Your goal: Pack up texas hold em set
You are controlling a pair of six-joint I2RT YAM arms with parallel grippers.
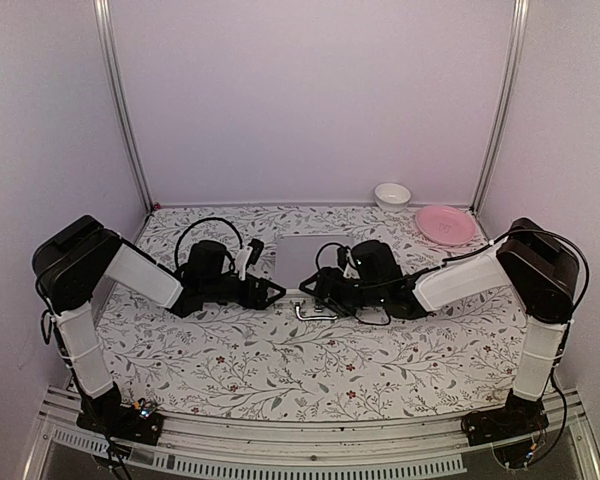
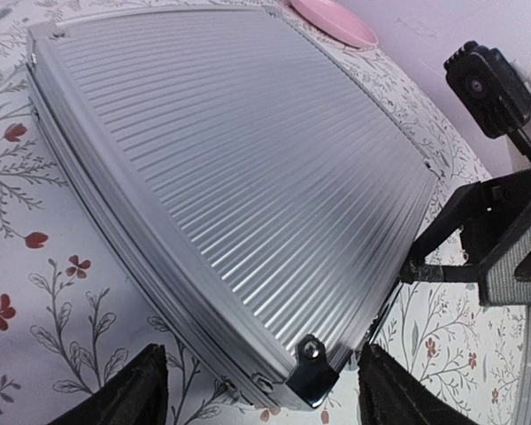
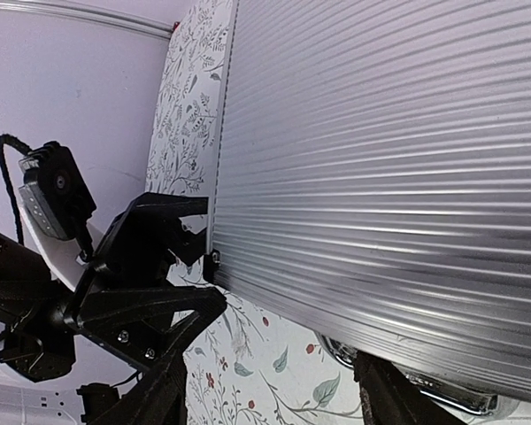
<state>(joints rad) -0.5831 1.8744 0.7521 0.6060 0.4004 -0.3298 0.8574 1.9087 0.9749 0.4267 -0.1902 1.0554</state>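
From the overhead camera I see the small silver ribbed aluminium case point(image 1: 302, 258) lying flat and shut in the middle of the floral-patterned table cover point(image 1: 280, 370), with its metal handle point(image 1: 315, 312) jutting from the near edge towards the arm bases. No chips, dice or cards show outside it.

The left gripper point(image 1: 272, 293) is at the case's near-left corner. On its wrist camera the two black fingers point(image 2: 115, 394) are spread wide, and the case's rounded metal corner cap point(image 2: 311, 352) sits between them. I can't tell whether either finger touches the case.

The right gripper point(image 1: 316, 287) reaches in from the right to the near edge, just beside the left one. On its own camera the fingers point(image 3: 164, 390) are also wide apart and low against the table, the ribbed lid filling the view above them and a chrome fitting point(image 3: 425, 385) showing by the right finger. They grip nothing that I can see.

A round pink plate point(image 1: 445, 224) and a small white bowl point(image 1: 392, 195) sit at the far right, well apart from the case.
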